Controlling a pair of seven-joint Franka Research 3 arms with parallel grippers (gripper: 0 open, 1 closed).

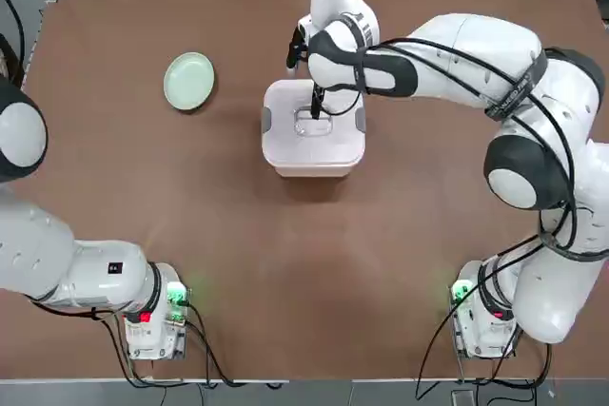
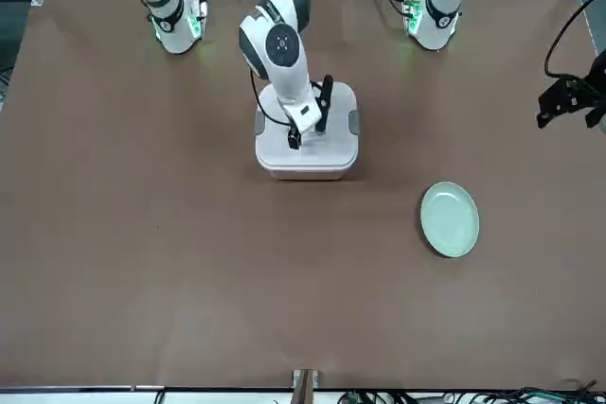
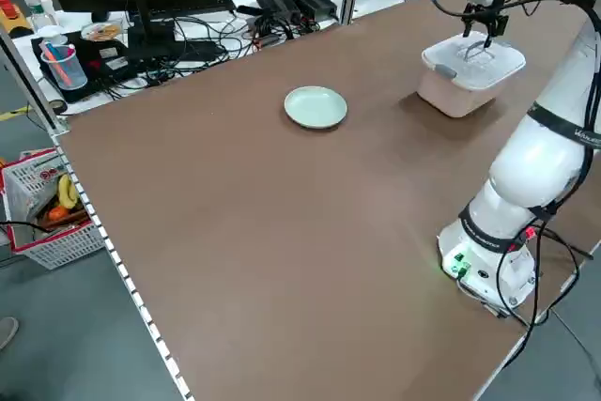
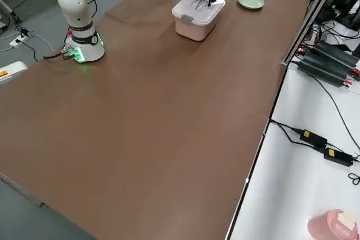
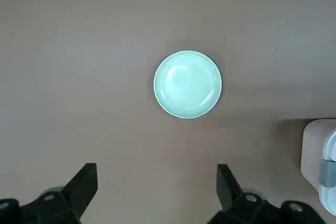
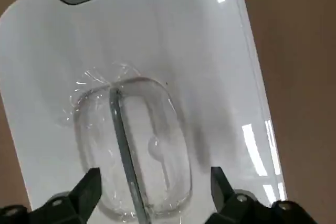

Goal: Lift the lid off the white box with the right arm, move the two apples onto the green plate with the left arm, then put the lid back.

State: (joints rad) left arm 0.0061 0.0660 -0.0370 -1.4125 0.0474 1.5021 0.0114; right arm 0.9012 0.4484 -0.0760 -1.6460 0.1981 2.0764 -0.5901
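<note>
We are at step one: the lid sits on the box. The right gripper hovers wide above its handle; the left gripper, wide, waits over the empty plate. Everything remains.

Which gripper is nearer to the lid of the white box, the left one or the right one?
The right. The right gripper hangs open directly over the lid, at its handle. The left gripper is open, high above the green plate.

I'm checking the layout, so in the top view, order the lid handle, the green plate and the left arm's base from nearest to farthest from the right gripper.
1. lid handle: directly under the right gripper.
2. green plate: to its left.
3. left arm's base: near-left table corner.
</note>
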